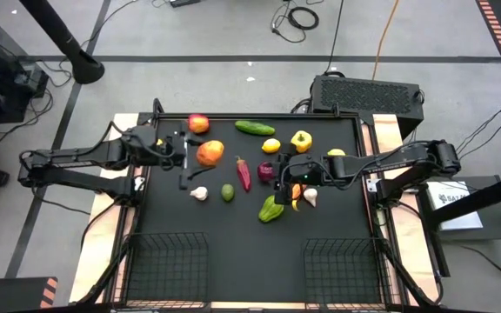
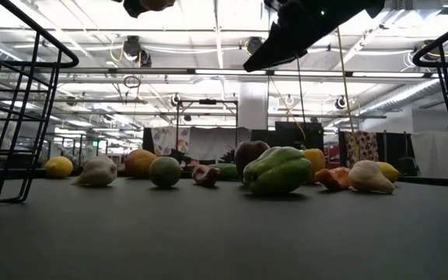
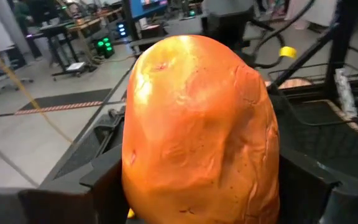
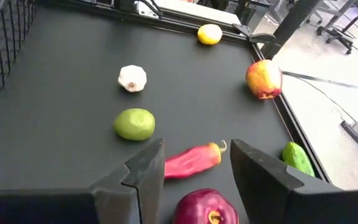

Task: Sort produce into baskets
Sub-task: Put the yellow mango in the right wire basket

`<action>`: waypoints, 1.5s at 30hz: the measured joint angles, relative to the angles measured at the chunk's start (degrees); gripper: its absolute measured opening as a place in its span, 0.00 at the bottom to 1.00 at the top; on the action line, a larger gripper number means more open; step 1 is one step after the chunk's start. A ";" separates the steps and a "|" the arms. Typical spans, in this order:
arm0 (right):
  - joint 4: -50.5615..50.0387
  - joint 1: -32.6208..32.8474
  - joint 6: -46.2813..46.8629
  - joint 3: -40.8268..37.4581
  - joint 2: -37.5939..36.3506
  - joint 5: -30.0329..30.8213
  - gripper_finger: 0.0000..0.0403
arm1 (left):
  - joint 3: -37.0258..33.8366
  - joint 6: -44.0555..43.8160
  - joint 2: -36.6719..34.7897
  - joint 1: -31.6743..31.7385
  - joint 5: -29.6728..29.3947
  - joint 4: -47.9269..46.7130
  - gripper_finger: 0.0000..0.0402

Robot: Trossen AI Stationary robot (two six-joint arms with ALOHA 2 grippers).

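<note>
left tool (image 1: 185, 156) grips an orange fruit (image 3: 197, 130) – it hides the table; right tool (image 4: 194, 171) part-open, empty.

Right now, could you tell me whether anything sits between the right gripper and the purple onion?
Nothing visible does: the right gripper hangs with open jaws over the purple onion, and the red chili lies just beyond it.

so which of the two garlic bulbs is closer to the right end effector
The garlic just beside the right end effector, next to the carrot. The other garlic lies on the left arm's side, by the lime.
</note>
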 joint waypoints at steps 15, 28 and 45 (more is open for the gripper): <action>9.66 6.75 -23.16 0.00 -0.27 0.45 0.44 | 0.00 -12.86 2.35 -2.85 4.76 -3.08 0.75; 25.86 9.72 -36.04 -0.02 -0.27 -8.05 0.86 | 0.00 -16.55 14.01 -7.71 15.10 -3.20 0.75; 26.92 7.68 -36.40 2.59 7.31 -13.10 0.95 | 0.00 -16.55 17.99 -8.37 15.12 0.93 0.75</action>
